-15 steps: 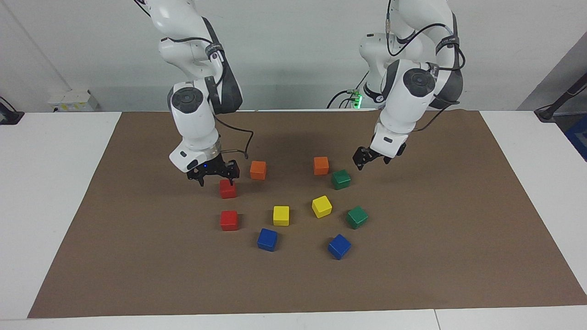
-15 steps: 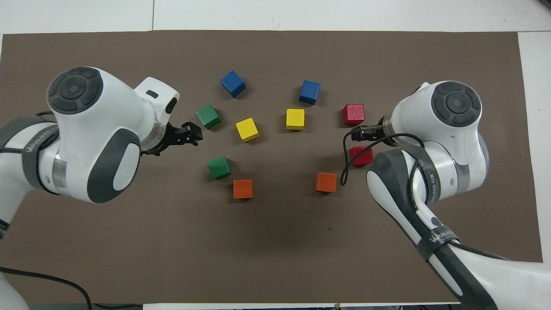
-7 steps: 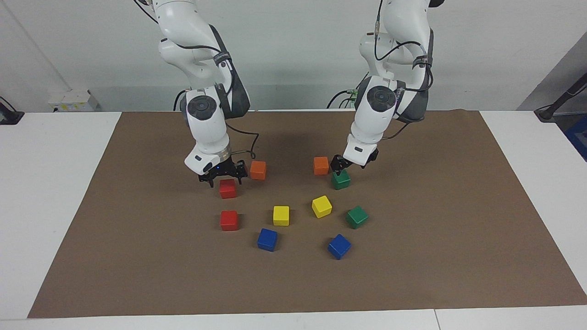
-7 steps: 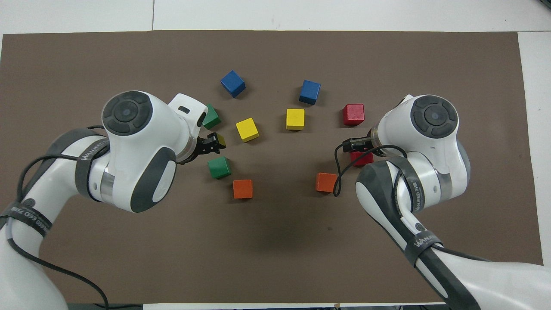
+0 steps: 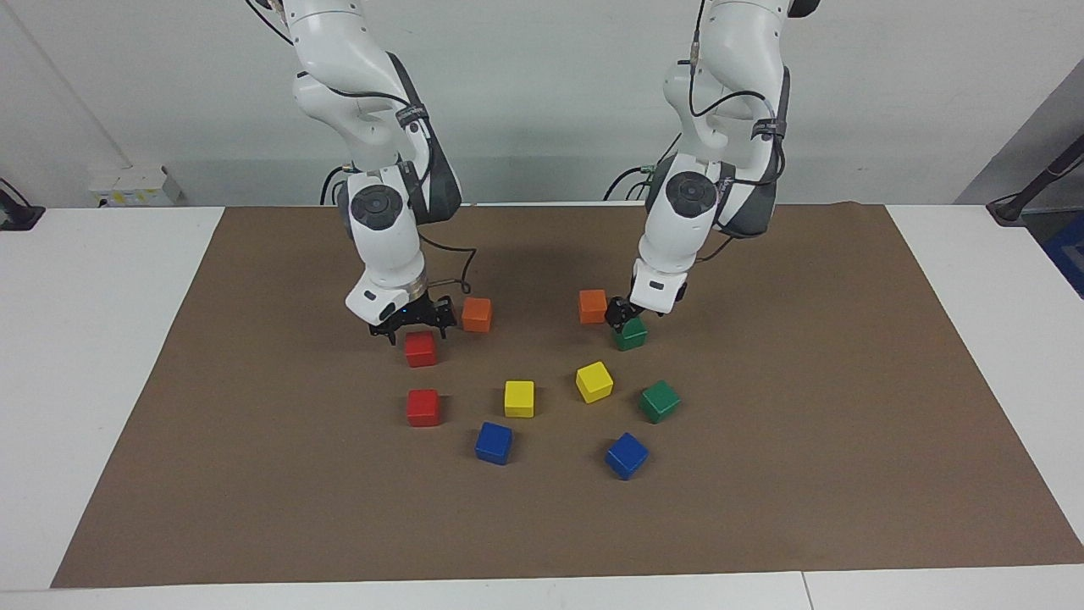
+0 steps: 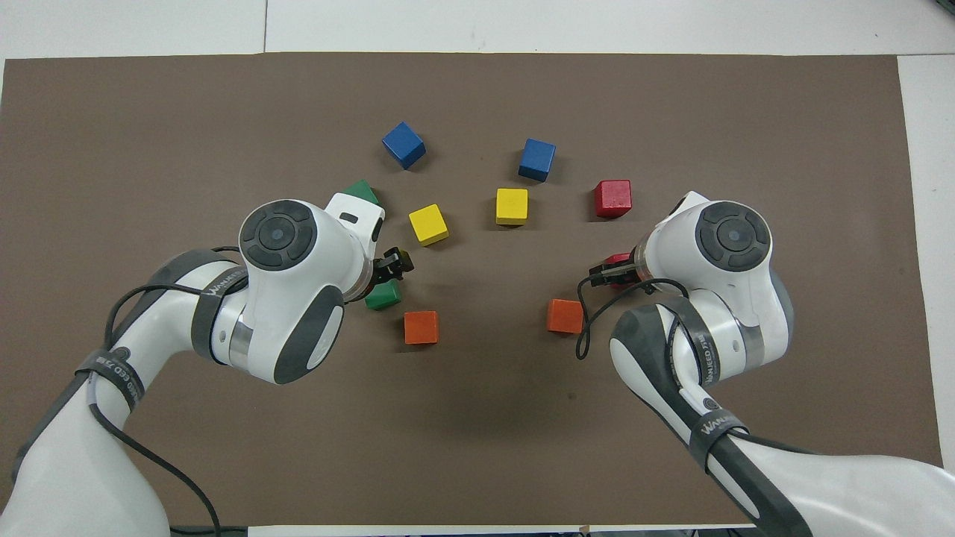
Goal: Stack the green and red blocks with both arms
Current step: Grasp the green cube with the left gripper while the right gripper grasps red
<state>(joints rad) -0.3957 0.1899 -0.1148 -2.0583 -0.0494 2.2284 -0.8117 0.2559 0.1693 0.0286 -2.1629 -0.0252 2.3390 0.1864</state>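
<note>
Two red blocks lie toward the right arm's end: one (image 5: 420, 348) under my right gripper (image 5: 410, 326), one (image 5: 423, 407) farther from the robots. Two green blocks lie toward the left arm's end: one (image 5: 630, 335) under my left gripper (image 5: 622, 320), one (image 5: 659, 401) farther out. Both grippers are open and low over their blocks, holding nothing. In the overhead view the right gripper (image 6: 608, 272) hides most of its red block (image 6: 619, 259). There the left gripper (image 6: 394, 267) and wrist partly cover both green blocks (image 6: 383, 297) (image 6: 360, 189).
Two orange cubes (image 5: 477, 313) (image 5: 593, 306) sit close beside the grippers, between them. Two yellow cubes (image 5: 519, 398) (image 5: 594, 381) and two blue cubes (image 5: 494, 442) (image 5: 627, 455) lie farther from the robots. All rest on a brown mat (image 5: 762, 508).
Both arms swung in toward the middle and came down: the right gripper settled over its red block, the left gripper moved from beside the green block to right over it.
</note>
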